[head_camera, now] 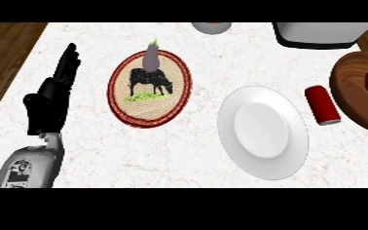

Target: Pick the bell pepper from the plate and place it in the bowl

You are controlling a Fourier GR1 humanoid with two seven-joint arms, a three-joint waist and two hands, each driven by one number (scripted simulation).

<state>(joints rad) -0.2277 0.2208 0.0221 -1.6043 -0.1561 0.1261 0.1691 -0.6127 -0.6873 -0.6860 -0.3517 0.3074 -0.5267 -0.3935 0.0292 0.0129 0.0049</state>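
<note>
Purple vegetable [152,58]: stands on the far part of the patterned plate [112,91], long axis running towards the counter's far edge, green stem at the far end. It looks like an aubergine rather than the bell pepper the task names.
Patterned plate: red-rimmed, woven look, a black cow at its centre; lies on the white marble counter [93,146].
Left hand [49,102]: rests near the view's left edge, fingers straight and together, pointing away, holding nothing; well apart from the plate.
Key relation: the vegetable lies to the right of this hand, by the plate's far rim.
Right hand: out of view, so the left is the only hand seen near the vegetable.
White dish [229,126]: right of the patterned plate, nothing in it; likely the target, though it looks shallow for a bowl.
Red can [322,105]: on its side just beyond the dish, beside a brown wooden vessel [352,87].
</note>
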